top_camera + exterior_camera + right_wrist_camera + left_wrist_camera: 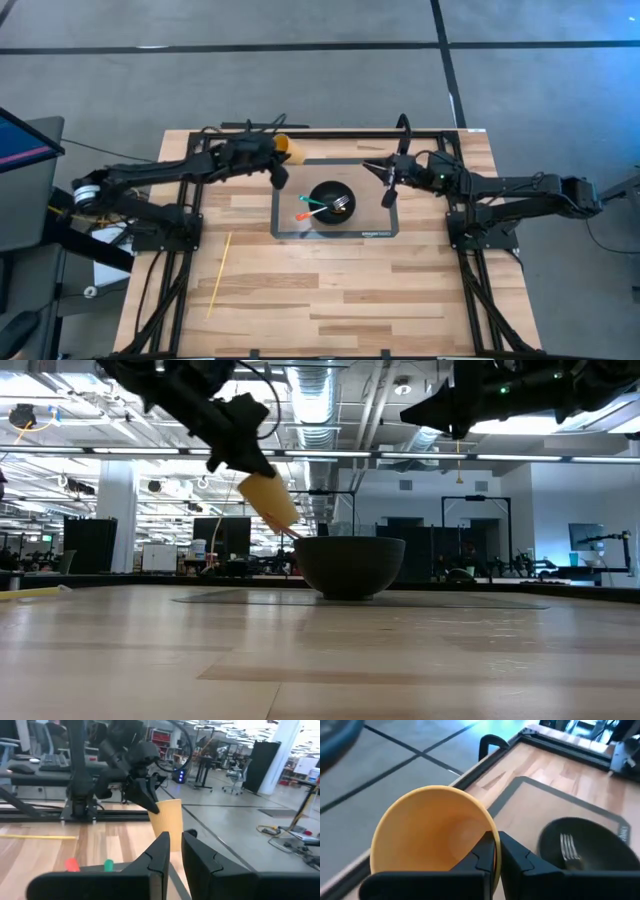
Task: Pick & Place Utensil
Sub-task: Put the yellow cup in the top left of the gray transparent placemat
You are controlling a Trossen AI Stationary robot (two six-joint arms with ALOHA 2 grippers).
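A silver metal fork (342,204) lies in the round black bowl (331,191); in the left wrist view its tines (567,846) show on the bowl's inside, and its long axis runs across the bowl. One more utensil, with a green handle end (304,200), and the fork, with an orange-red end (302,216), rest with their handles over the bowl's left rim. The bowl sits on a clear rectangular mat with a dark border (385,232) on the pale wooden surface (330,290). The left tool (279,172) grips the rim of a yellow plastic cup (427,830), tilted above the mat's far left corner. The right tool (388,185), fingers narrowly apart and holding nothing, hangs over the mat's right edge. A thin yellow stick (219,274) lies well apart to the left.
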